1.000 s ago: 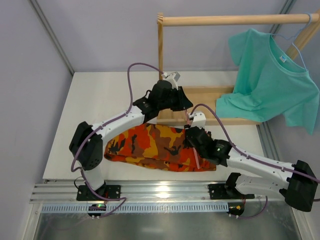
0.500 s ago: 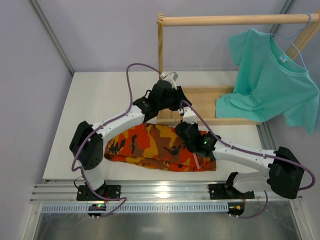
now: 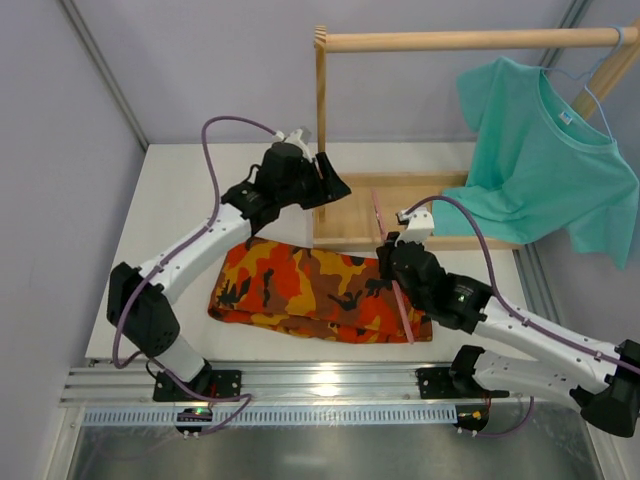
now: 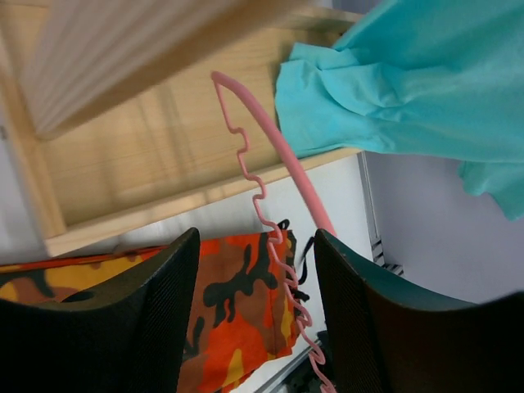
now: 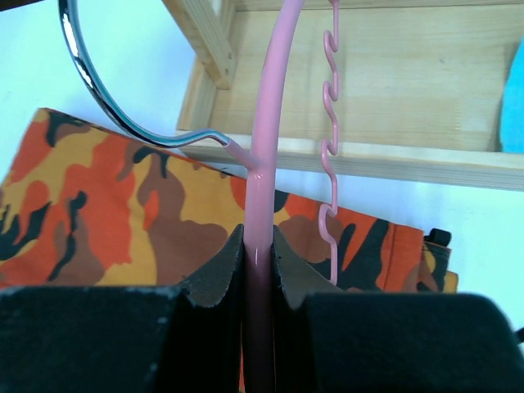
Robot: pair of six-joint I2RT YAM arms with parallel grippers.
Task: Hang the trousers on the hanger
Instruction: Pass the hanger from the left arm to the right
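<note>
The camouflage trousers (image 3: 300,290) lie folded on the white table in front of the wooden rack. My right gripper (image 3: 392,262) is shut on the pink hanger (image 3: 404,318) and holds it above the trousers' right end. In the right wrist view the jaws (image 5: 259,246) clamp the hanger's arm (image 5: 270,123), with its silver hook (image 5: 98,98) to the left, its ridged bar (image 5: 329,164) to the right, and the trousers (image 5: 106,221) below. My left gripper (image 3: 325,185) is open and empty by the rack post. Its wrist view shows the hanger (image 4: 278,155) ahead of the open gripper (image 4: 255,241), above the trousers (image 4: 237,303).
A wooden rack stands at the back right with an upright post (image 3: 321,130), a top rail (image 3: 470,40) and a base board (image 3: 410,200). A teal T-shirt (image 3: 540,160) hangs from it on a light-blue hanger (image 3: 592,92). It also shows in the left wrist view (image 4: 409,82).
My left gripper has drawn back to the left, away from the hanger. My right gripper has risen with the hanger in it.
</note>
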